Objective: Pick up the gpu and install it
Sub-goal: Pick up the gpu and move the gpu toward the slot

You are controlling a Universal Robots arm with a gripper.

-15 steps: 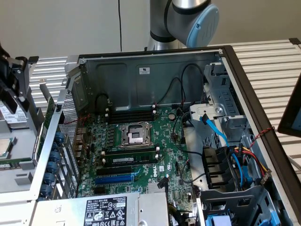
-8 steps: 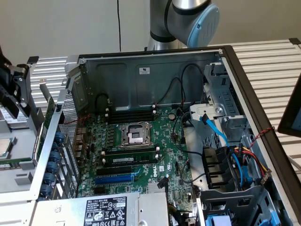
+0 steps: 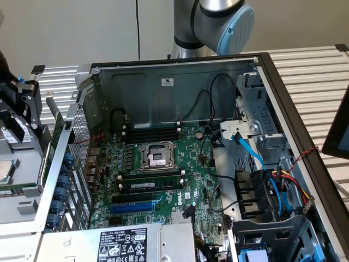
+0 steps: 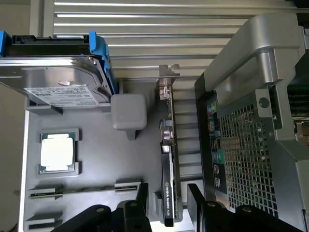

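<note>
The black gripper, jaws spread, straddles the black-shrouded green gpu standing on edge in the grey plastic tray. Pick-up is in hand; gripping calls for squeezing squarely on its flat faces.

I see the gpu standing on its long edge in a slot at the grey tray's edge beside the computer case. Its glossy black shroud faces the tray's middle, its green board faces the case, and a silver bracket caps one end.

Grey arm with pale blue joint cap, gripper with black fingers spread apart, clamping nothing.
</note>
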